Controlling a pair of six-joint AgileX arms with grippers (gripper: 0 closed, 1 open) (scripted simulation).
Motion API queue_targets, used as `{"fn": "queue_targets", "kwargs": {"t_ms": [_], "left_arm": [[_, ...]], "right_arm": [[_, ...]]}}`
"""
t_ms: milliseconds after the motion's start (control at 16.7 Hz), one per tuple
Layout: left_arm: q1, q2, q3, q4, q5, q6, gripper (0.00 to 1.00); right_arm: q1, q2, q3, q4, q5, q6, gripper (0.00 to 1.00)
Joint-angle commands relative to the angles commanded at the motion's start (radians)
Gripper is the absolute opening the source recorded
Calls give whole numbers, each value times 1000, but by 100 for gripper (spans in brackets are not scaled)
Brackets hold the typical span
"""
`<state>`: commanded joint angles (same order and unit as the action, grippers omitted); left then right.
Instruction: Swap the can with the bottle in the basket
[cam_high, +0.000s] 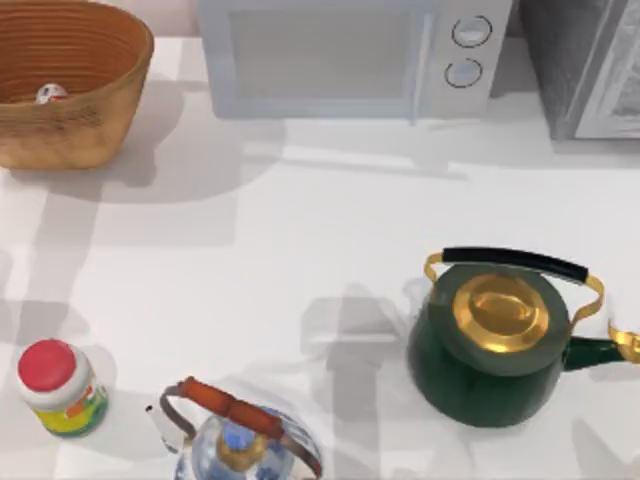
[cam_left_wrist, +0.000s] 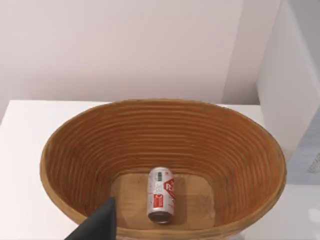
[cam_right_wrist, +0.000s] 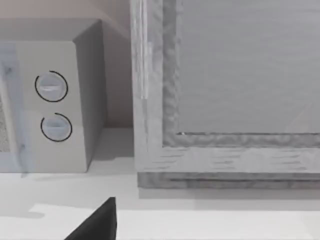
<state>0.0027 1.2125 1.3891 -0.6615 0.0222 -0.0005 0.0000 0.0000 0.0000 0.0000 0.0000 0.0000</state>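
Note:
The basket (cam_high: 112, 92), orange-brown wicker with ribbed walls, stands at the table's far left corner. The can (cam_high: 50, 95) lies inside it. In the left wrist view the can (cam_left_wrist: 161, 194) rests on its side on the floor of the basket (cam_left_wrist: 165, 132), white with a red label. A dark part of my left gripper (cam_left_wrist: 100, 225) hangs over the basket's near rim, apart from the can. The bottle (cam_high: 62, 388), white with a round red cap and a yellow-green label, stands upright at the near left. A dark part of my right gripper (cam_right_wrist: 97, 222) faces the back right appliances.
A blue-and-white kettle (cam_high: 235, 435) with an orange handle stands at the front edge, right of the bottle. A dark green kettle (cam_high: 500, 340) with a gold lid sits at the right. A microwave (cam_high: 340, 50) and a grey appliance (cam_high: 590, 60) line the back.

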Motion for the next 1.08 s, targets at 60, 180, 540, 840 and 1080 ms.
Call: {"fn": "queue_targets", "kwargs": {"t_ms": [60, 180, 540, 840, 1080], "left_arm": [[1, 118, 115, -63, 3, 6, 100], [4, 357, 342, -188, 8, 19, 100], [23, 1011, 945, -532, 30, 53, 100], [43, 1385, 1294, -727, 47, 72, 100], [52, 1508, 1415, -792, 55, 79, 100]], "right_arm": [[0, 0, 0, 0, 0, 0, 100], [0, 0, 0, 0, 0, 0, 100], [0, 0, 0, 0, 0, 0, 100], [0, 0, 0, 0, 0, 0, 100], [0, 0, 0, 0, 0, 0, 100]]}}
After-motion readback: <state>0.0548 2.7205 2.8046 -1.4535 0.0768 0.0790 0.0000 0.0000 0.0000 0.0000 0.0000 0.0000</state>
